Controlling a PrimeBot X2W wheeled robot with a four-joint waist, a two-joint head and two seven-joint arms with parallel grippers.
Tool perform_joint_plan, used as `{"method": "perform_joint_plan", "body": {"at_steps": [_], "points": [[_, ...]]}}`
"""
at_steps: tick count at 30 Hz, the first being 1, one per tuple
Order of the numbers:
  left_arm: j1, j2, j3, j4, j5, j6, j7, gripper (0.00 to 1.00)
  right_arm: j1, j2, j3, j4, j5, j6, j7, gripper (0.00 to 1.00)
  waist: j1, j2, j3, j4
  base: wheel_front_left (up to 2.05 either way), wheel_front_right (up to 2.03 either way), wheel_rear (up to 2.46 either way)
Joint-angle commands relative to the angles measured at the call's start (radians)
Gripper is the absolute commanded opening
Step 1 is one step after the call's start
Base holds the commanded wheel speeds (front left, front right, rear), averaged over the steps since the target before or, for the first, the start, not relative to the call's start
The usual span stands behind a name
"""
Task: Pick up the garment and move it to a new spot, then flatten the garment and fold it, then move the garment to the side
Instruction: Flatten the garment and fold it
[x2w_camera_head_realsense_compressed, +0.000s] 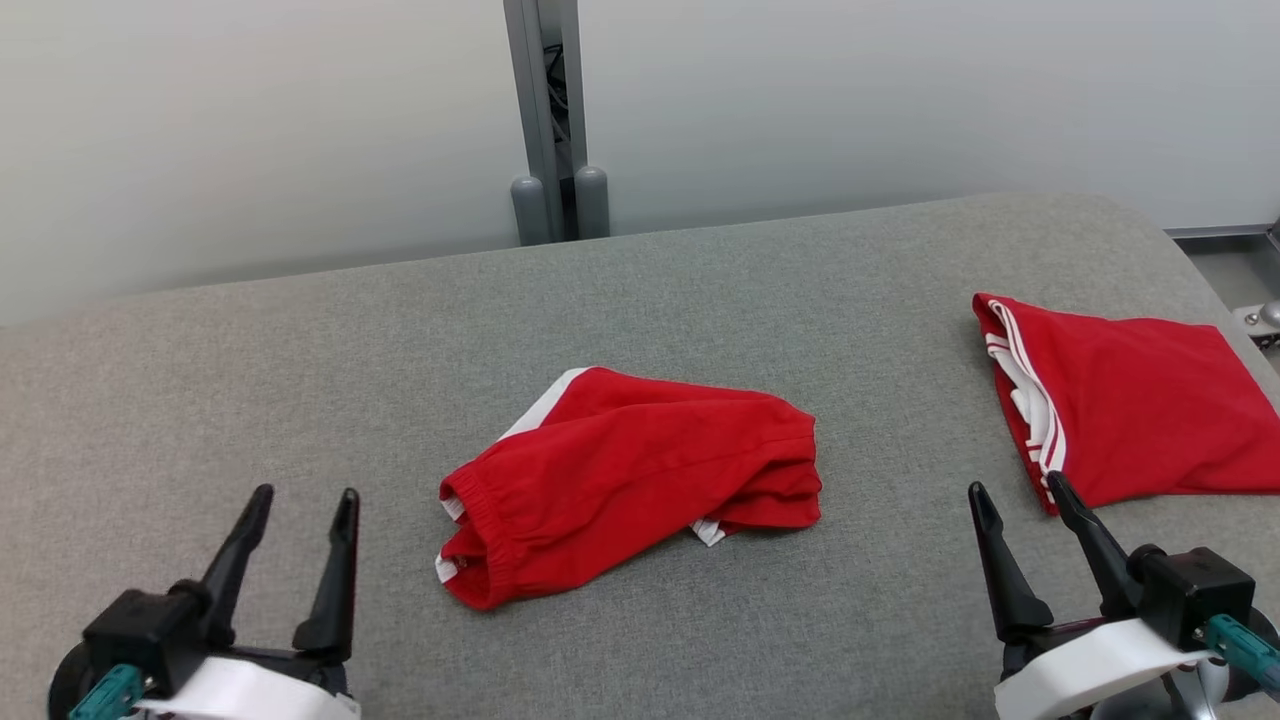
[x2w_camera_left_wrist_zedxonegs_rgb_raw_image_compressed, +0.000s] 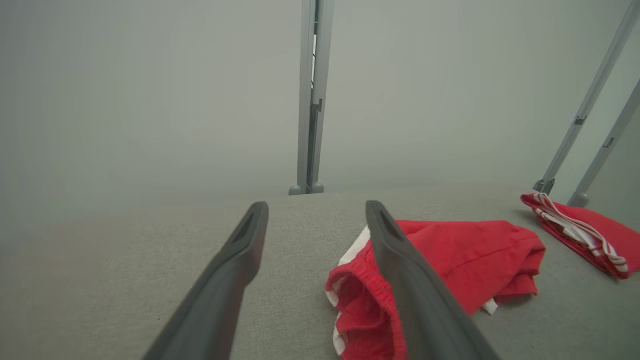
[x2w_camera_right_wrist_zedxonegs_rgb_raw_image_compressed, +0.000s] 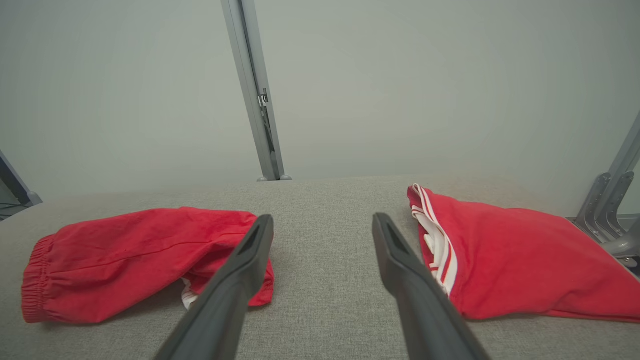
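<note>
A crumpled red garment (x2w_camera_head_realsense_compressed: 630, 480) with white trim lies in the middle of the grey padded table (x2w_camera_head_realsense_compressed: 300, 380); it is also seen in the left wrist view (x2w_camera_left_wrist_zedxonegs_rgb_raw_image_compressed: 450, 255) and the right wrist view (x2w_camera_right_wrist_zedxonegs_rgb_raw_image_compressed: 135, 257). My left gripper (x2w_camera_head_realsense_compressed: 305, 495) stands open at the lower left, well short of the garment, nothing between its fingers (x2w_camera_left_wrist_zedxonegs_rgb_raw_image_compressed: 235, 270). My right gripper (x2w_camera_head_realsense_compressed: 1015, 490) stands open at the lower right, empty, between the two red pieces; its fingers (x2w_camera_right_wrist_zedxonegs_rgb_raw_image_compressed: 405, 270) frame bare table.
A second red garment (x2w_camera_head_realsense_compressed: 1130, 410) with white stripes lies folded flat at the table's right edge, close to my right gripper, also visible as a red folded piece (x2w_camera_right_wrist_zedxonegs_rgb_raw_image_compressed: 515, 260). A grey post (x2w_camera_head_realsense_compressed: 548, 120) rises behind the table against a pale wall.
</note>
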Motion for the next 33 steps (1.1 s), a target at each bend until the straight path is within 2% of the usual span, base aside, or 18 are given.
{"method": "perform_joint_plan", "body": {"at_steps": [1, 11, 19, 20, 21, 22, 27, 33], "points": [[-0.025, -0.006, -0.013, 0.003, -0.001, -0.01, 0.012, 1.0, -0.01, -0.005, 0.0, -0.005, 0.004, 0.0, 0.0, 1.0, 0.0, -0.0001, 0.007, -0.002, 0.0, 0.0, 0.0], [-0.123, -0.043, -0.124, 0.136, -0.048, -0.092, 0.121, 1.0, -0.046, -0.005, 0.039, 0.004, 0.013, 0.0, -0.01, 1.0, 0.0, -0.0001, 0.085, -0.058, 0.0, 0.0, 0.0], [-0.19, -0.058, -0.147, 0.289, -0.091, -0.139, 0.169, 1.0, -0.079, -0.005, 0.051, 0.025, 0.024, 0.0, -0.026, 1.0, 0.0, -0.0001, 0.136, -0.112, 0.0, 0.0, 0.0], [-0.198, -0.057, -0.146, 0.297, -0.093, -0.143, 0.166, 0.7, -0.082, -0.005, 0.051, 0.026, 0.024, 0.0, -0.029, 1.0, 0.0, -0.0001, 0.14, -0.116, 0.0, 0.0, 0.0], [-0.206, -0.057, -0.143, 0.301, -0.096, -0.148, 0.161, 0.17, -0.083, -0.005, 0.049, 0.028, 0.024, 0.0, -0.031, 1.0, 0.0, -0.0001, 0.143, -0.119, 0.0, 0.0, 0.0], [-0.208, -0.057, -0.14, 0.302, -0.101, -0.15, 0.157, 0.0, -0.082, -0.005, 0.046, 0.03, 0.024, 0.0, -0.032, 1.0, 0.0, -0.0001, 0.143, -0.12, 0.0, 0.0, 0.0], [-0.203, -0.04, -0.137, 0.235, -0.108, -0.158, 0.164, 0.0, -0.075, -0.006, 0.024, 0.034, 0.026, 0.0, -0.041, 1.0, 0.0, -0.0001, 0.146, -0.112, 0.0, 0.0, 0.0], [-0.174, -0.006, -0.162, 0.032, -0.116, -0.156, 0.243, 0.0, -0.085, -0.005, -0.004, 0.036, 0.024, 0.0, -0.042, 1.0, 0.0, -0.0001, 0.141, -0.077, 0.0, 0.0, 0.0]]}}
